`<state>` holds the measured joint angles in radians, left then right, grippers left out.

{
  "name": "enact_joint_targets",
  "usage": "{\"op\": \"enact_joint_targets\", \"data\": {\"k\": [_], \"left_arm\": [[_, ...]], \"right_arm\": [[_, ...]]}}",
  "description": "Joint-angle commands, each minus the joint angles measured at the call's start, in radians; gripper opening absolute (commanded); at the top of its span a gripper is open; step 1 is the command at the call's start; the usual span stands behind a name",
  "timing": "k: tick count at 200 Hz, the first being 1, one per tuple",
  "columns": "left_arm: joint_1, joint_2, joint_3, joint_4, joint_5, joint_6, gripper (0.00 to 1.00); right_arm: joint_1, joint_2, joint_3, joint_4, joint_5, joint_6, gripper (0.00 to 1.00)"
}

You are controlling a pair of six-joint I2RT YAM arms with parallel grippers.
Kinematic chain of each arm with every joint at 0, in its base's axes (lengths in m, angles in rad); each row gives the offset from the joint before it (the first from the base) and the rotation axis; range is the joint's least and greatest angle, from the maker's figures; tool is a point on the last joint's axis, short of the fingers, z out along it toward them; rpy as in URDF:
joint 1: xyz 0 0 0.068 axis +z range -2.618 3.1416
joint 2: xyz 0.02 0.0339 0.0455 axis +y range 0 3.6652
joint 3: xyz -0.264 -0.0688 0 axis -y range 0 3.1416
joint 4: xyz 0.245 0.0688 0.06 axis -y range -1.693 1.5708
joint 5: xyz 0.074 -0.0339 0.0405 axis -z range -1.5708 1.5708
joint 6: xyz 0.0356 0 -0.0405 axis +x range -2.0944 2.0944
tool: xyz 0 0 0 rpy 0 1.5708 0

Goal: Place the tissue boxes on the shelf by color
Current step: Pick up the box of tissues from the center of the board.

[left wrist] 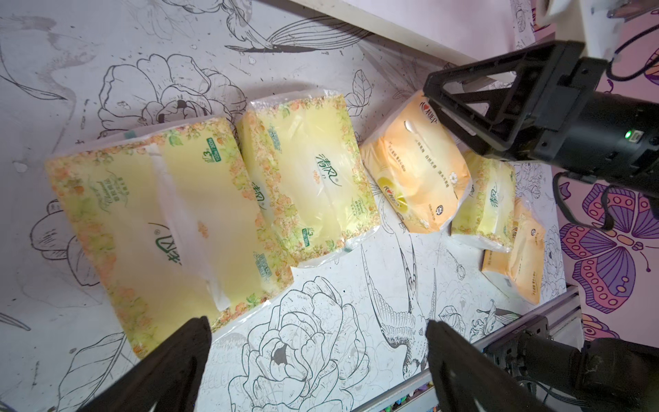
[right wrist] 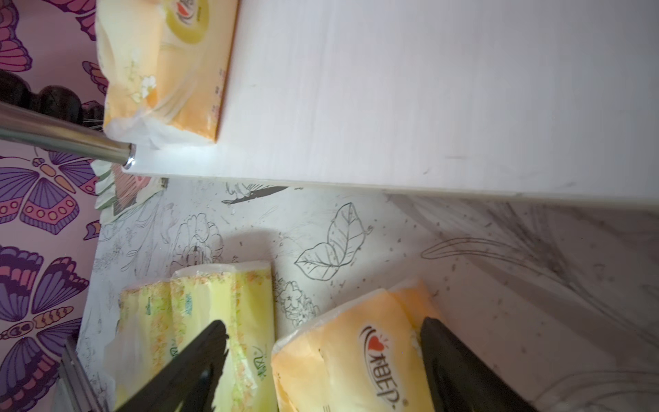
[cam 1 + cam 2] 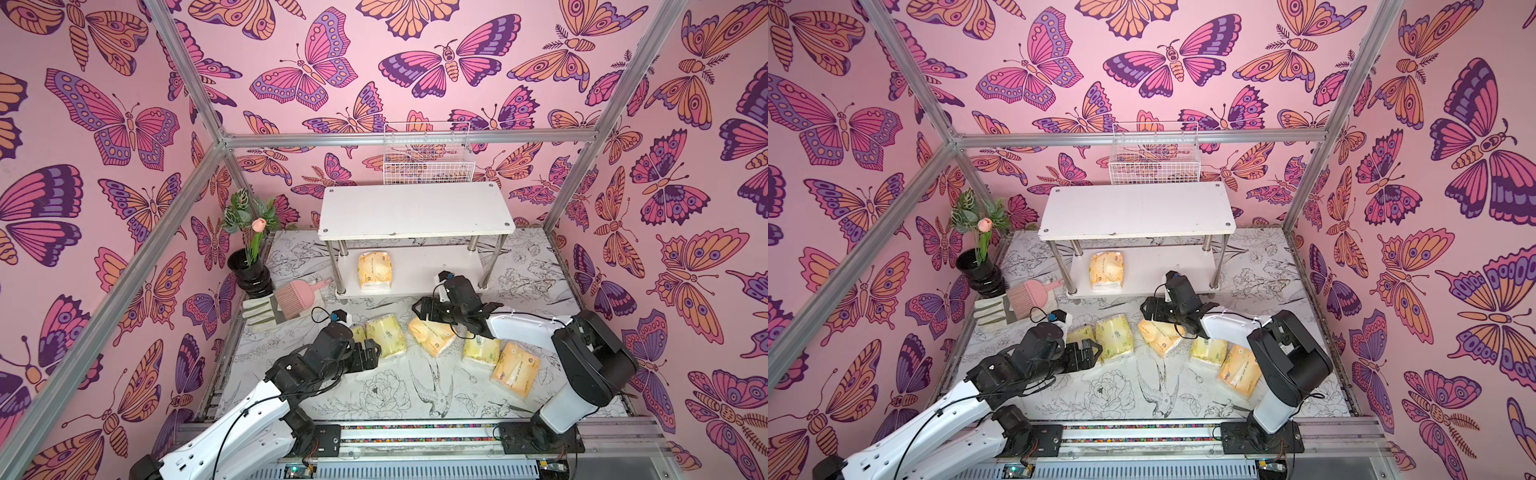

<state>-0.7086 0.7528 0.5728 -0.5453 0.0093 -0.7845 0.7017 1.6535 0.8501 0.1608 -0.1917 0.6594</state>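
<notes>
Looking down through both top views, I see the white two-tier shelf (image 3: 415, 208) at the back of the worktop (image 3: 374, 399), with one orange tissue pack (image 3: 375, 270) lying flat on its lower board, toward the left end. Five more packs lie in a loose row on the worktop in front of the shelf. From my left, the left yellow-green pack (image 1: 142, 221) touches the second yellow-green pack (image 3: 386, 336). Then come the middle orange pack (image 3: 434, 345), the third yellow-green pack (image 3: 481, 351) and the right orange pack (image 3: 515, 368), those last two touching.

My left pincer (image 1: 317, 323) has its fingers spread wide with nothing between them, low over the worktop just beside the left yellow-green pack. My right pincer (image 2: 322, 323) is apart too, its fingers straddling the middle orange pack. I cannot tell whether either finger touches the wrap. A white wire basket (image 3: 428, 162) sits behind the shelf against the back wall.
</notes>
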Motion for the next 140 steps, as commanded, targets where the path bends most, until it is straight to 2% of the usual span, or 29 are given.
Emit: {"op": "enact_joint_targets", "data": {"k": [1, 41, 75, 107, 140], "left_arm": [[-0.008, 0.023, 0.024, 0.043, 0.020, 0.031, 1.00], [-0.014, 0.118, 0.070, 0.123, 0.055, 0.078, 1.00], [-0.015, 0.248, 0.128, 0.216, 0.113, 0.135, 1.00], [-0.015, 0.402, 0.210, 0.293, 0.173, 0.189, 1.00], [-0.015, 0.559, 0.285, 0.323, 0.205, 0.220, 1.00]], "right_arm": [[0.042, -0.071, -0.041, 0.039, 0.003, 0.063, 0.88], [0.096, -0.323, -0.217, 0.048, 0.142, 0.219, 0.90], [0.123, -0.445, -0.340, 0.021, 0.205, 0.356, 0.90], [0.168, -0.457, -0.426, 0.092, 0.263, 0.465, 0.90], [0.187, -0.383, -0.475, 0.171, 0.285, 0.542, 0.90]]}}
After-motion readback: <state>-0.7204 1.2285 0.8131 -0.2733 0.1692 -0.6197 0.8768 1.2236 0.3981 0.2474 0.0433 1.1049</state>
